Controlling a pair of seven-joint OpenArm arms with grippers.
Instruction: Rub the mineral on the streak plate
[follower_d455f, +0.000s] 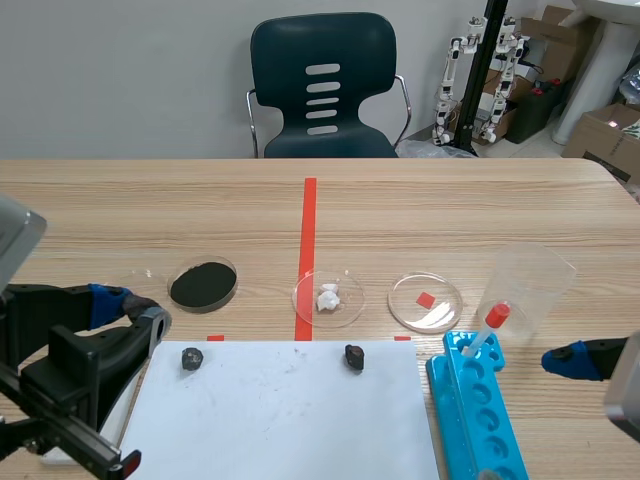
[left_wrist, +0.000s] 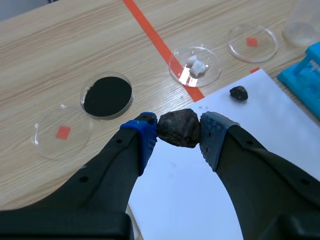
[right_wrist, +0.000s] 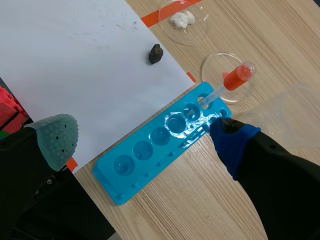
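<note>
Fingers of my left hand (left_wrist: 179, 136) are closed and gripping a rock. From the wrist camera the small dark lumpy rock (left_wrist: 179, 127) shows right between the blue pads (left_wrist: 145, 137). From the front I see another lying on the corner of the flat white sheet (follower_d455f: 280, 410), just beside the hand. A third small dark rock (follower_d455f: 354, 357) lies at the sheet's far edge, near the middle. My right hand (right_wrist: 145, 142) is wide open above the bright blue tray with round wells (right_wrist: 125, 172) and holds nothing. A clear dropper with a red bulb (right_wrist: 235, 79) leans in one well. Past the sheet, on the wooden tabletop (follower_d455f: 450, 210), sit a round dish of black powder (follower_d455f: 203, 285), a clear dish with white lumps (follower_d455f: 328, 297) and a clear plastic cup (follower_d455f: 530, 285).
</note>
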